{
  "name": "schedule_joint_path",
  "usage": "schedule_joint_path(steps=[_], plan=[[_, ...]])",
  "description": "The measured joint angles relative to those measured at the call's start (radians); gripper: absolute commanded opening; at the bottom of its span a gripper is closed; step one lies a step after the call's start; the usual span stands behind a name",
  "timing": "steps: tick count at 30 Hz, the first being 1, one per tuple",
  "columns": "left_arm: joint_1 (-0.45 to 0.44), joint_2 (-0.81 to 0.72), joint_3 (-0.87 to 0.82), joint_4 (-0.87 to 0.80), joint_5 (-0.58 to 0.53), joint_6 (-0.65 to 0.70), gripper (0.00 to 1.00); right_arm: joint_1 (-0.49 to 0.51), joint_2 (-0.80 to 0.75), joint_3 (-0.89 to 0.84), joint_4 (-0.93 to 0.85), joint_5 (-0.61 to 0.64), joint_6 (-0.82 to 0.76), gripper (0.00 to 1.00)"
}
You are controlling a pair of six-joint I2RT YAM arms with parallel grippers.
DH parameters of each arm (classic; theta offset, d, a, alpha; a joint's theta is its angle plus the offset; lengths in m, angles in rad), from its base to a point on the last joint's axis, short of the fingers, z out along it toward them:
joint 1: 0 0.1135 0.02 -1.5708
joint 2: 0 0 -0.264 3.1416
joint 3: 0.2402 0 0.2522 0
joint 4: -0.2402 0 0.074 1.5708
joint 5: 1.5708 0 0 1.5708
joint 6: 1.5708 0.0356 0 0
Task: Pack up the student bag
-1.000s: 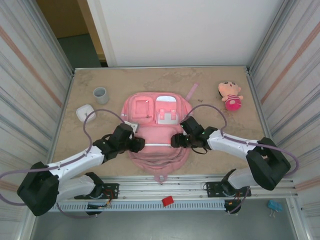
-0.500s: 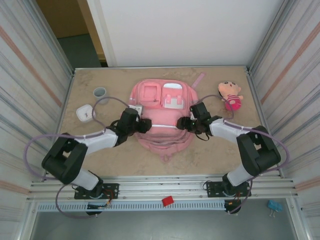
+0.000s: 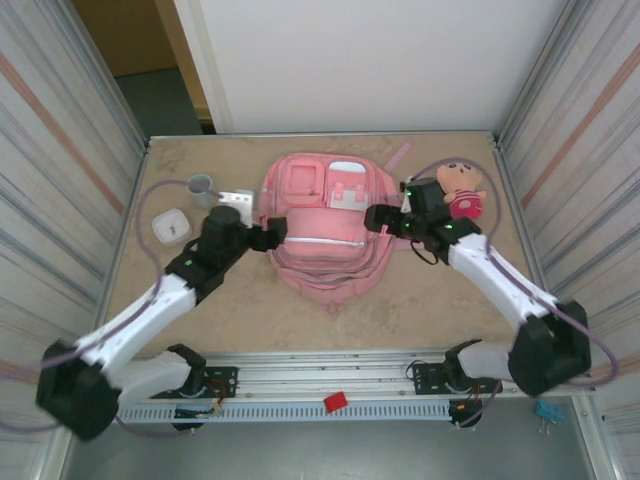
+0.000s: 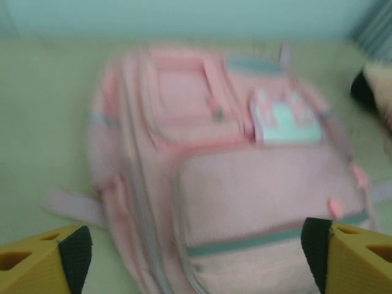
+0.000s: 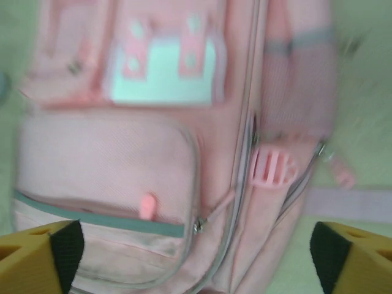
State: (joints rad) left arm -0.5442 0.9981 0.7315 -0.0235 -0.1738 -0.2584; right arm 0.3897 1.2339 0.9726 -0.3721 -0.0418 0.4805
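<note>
Seemingly just done shifting the bag: left gripper (image 3: 272, 232) and right gripper (image 3: 375, 218) are hovering spread at the student bag (image 3: 322, 225), doll (image 3: 458, 190) lying outside.

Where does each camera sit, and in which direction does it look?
Top external: above and behind the bases, looking down on the table; left arm and right arm flank the bag.
Left wrist: on the left arm, looking down on the bag; left end effector open.
Right wrist: on the right arm, looking down on the bag; right end effector open.
Shared: both wrist views show the bag's pale front patch.
</note>
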Motion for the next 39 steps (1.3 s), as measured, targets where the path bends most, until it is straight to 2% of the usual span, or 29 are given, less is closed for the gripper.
schedule_joint_path(steps=[1,4,7,10,15,20,23,27,32,34,35,39], plan=[[0.000,-0.077,-0.012,0.010,-0.043,0.033,0.98,-0.009,-0.055,0.011,0.001,0.026,-0.021,0.99],[0.002,-0.264,-0.119,0.092,-0.171,0.166,0.99,-0.045,-0.190,0.016,0.027,0.101,-0.080,0.99],[0.005,-0.377,-0.285,0.198,-0.264,0.320,0.99,-0.101,-0.299,-0.051,0.114,0.135,-0.154,0.99],[0.042,-0.420,-0.434,0.245,-0.302,0.426,0.99,-0.177,-0.362,-0.152,0.201,0.140,-0.222,0.99],[0.205,-0.414,-0.601,0.330,-0.283,0.462,0.99,-0.317,-0.315,-0.343,0.369,0.122,-0.315,0.99],[0.396,-0.283,-0.707,0.530,-0.171,0.430,0.99,-0.416,-0.137,-0.542,0.595,0.093,-0.348,0.99],[0.453,-0.163,-0.711,0.636,-0.082,0.416,0.99,-0.432,0.006,-0.598,0.717,0.094,-0.358,0.99],[0.478,0.039,-0.684,0.794,0.010,0.410,0.99,-0.435,0.128,-0.600,0.845,0.066,-0.367,0.99],[0.480,0.334,-0.577,0.976,0.064,0.370,0.99,-0.426,0.276,-0.587,1.085,0.053,-0.386,0.99],[0.480,0.485,-0.539,1.096,0.071,0.365,0.99,-0.426,0.307,-0.585,1.091,0.046,-0.388,0.99],[0.480,0.525,-0.522,1.094,0.070,0.361,0.99,-0.427,0.309,-0.584,1.093,0.043,-0.387,0.99],[0.497,0.518,-0.446,0.979,0.050,0.319,0.99,-0.431,0.309,-0.574,1.113,0.038,-0.387,0.99]])
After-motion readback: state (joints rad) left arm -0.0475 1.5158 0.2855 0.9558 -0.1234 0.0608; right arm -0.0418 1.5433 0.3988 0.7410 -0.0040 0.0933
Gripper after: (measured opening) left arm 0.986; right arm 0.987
